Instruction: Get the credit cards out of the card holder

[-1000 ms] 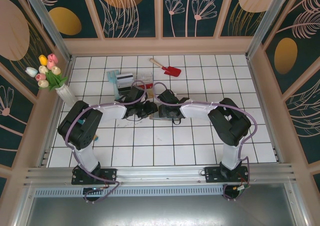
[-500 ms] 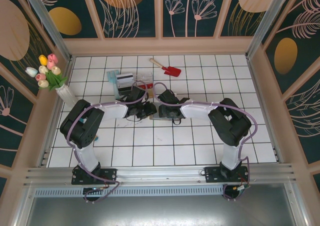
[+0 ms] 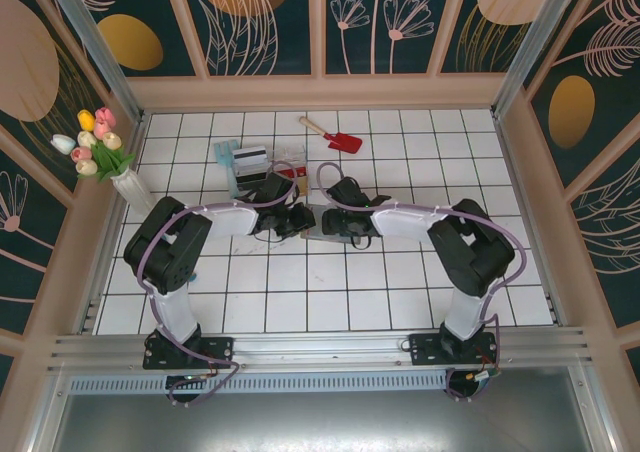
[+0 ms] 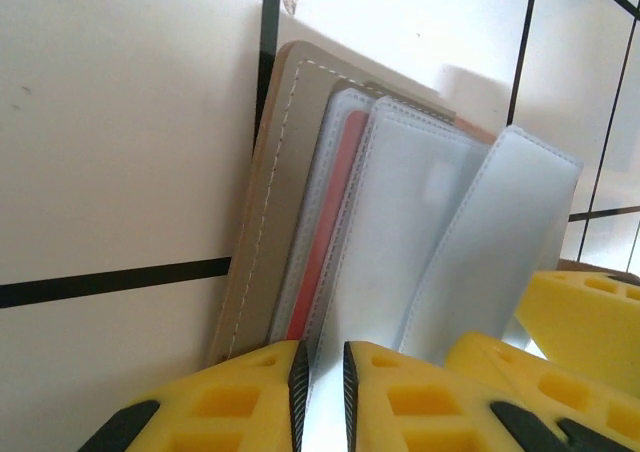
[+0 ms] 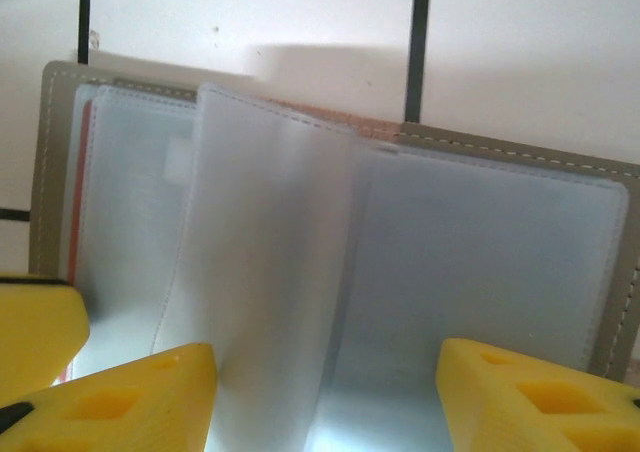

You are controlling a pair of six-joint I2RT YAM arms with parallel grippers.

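Note:
The card holder lies open on the tiles between both grippers, its tan stitched cover spread flat and its clear sleeves fanned out. A red credit card shows as a strip inside a left-hand sleeve. My left gripper has its jaws nearly together, with a stitched sleeve edge running into the narrow gap. My right gripper stands wide open over the holder's middle, straddling a raised clear sleeve and the right panel. From above, the left gripper and right gripper almost meet.
A clear divided tray with a black-striped card beside it lies behind the left arm, and something red lies next to it. A red toy shovel rests at the back. A vase of tulips stands far left.
The left jaws have drawn closer together. The right arm's elbow has swung out to the right, and its gripper has shifted slightly right over the holder.

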